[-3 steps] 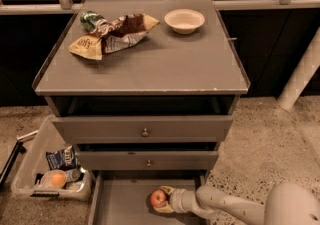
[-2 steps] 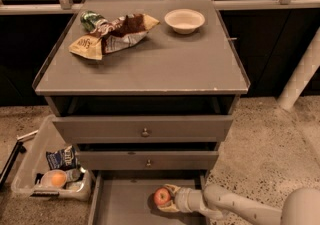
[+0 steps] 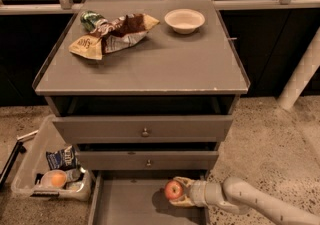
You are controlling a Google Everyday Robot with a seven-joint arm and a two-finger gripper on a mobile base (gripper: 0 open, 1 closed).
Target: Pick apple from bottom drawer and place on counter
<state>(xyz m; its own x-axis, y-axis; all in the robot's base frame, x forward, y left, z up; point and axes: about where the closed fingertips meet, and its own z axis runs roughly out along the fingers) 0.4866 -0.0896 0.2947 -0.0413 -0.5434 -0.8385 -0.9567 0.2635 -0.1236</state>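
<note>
Moved since earlier: the gripper [image 3: 179,192] and the apple [image 3: 173,189] now sit a little higher and further right in the frame than a second ago, and the arm [image 3: 250,201] lies lower and more stretched out across the lower right.
Gripper: low centre-right of the frame, reaching in from the right over the bottom drawer [image 3: 125,204], its two fingers closed around the apple, one above and one below.
Apple: held in those fingers near the drawer's right side; the dark shadow set apart from it suggests it is well off the floor.
Step in hand: most likely the lift out of the drawer, with the carry up to the counter [image 3: 150,69] yet to come.
Way out: the middle drawer [image 3: 120,160] and the top drawer [image 3: 110,129] both stand out above the back of the bottom one, so draw the apple forward, towards the bottom of the frame, before raising it further.
Grip: keep it firm, since a round fruit can roll between two narrow fingers if the wrist tilts.
Rise: pass in front of the counter's chipped front edge, not under it.
Landing place: the bare middle and right of the counter, short of the bowl [image 3: 184,20] at upper centre and right of the snack bags [image 3: 112,36] at upper left.
Release: set the apple down on the surface before opening, so it does not roll off.
Off to the side: the bin [image 3: 30,169] on the floor at lower left is well apart from the path.
</note>
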